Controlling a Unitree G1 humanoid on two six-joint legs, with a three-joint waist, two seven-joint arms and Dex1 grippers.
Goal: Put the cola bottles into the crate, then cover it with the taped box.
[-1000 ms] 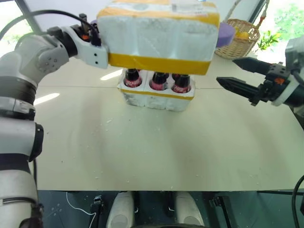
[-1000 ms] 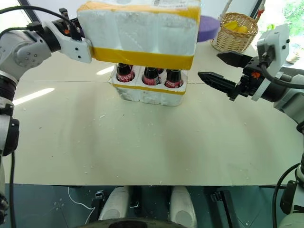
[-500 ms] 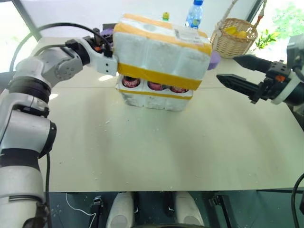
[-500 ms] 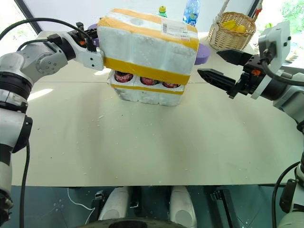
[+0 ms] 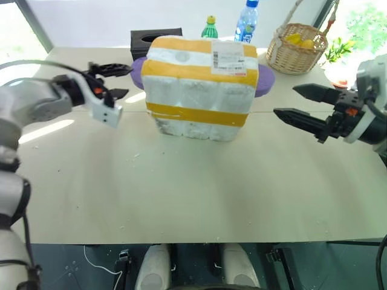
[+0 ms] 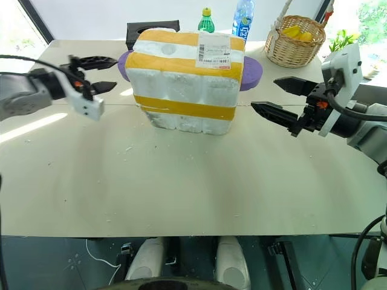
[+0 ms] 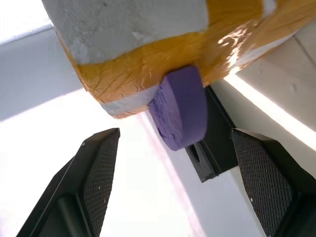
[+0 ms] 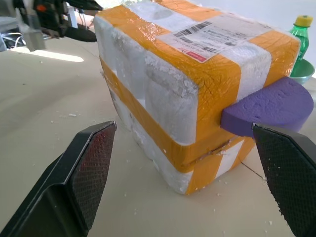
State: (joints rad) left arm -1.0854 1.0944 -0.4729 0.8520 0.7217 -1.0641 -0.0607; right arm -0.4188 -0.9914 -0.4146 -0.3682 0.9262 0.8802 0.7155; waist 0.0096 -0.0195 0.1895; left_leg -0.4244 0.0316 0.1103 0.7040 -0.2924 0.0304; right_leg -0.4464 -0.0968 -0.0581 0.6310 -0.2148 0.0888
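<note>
where head views hide it, right wrist shows purple sheet (image 8: 269, 106)

Black tissue box (image 5: 155, 37), green soda bottle (image 5: 209, 27), blue-labelled water bottle (image 5: 246, 19), wicker basket (image 5: 299, 47) along the table's (image 5: 199, 193) far edge.

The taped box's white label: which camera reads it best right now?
The right wrist view: the white label fills much of the taped box top, barcode lines clear. Both eye views show the label smaller, on the box's top. The left wrist view shows the box's yellow-taped corner and purple sheet.
</note>
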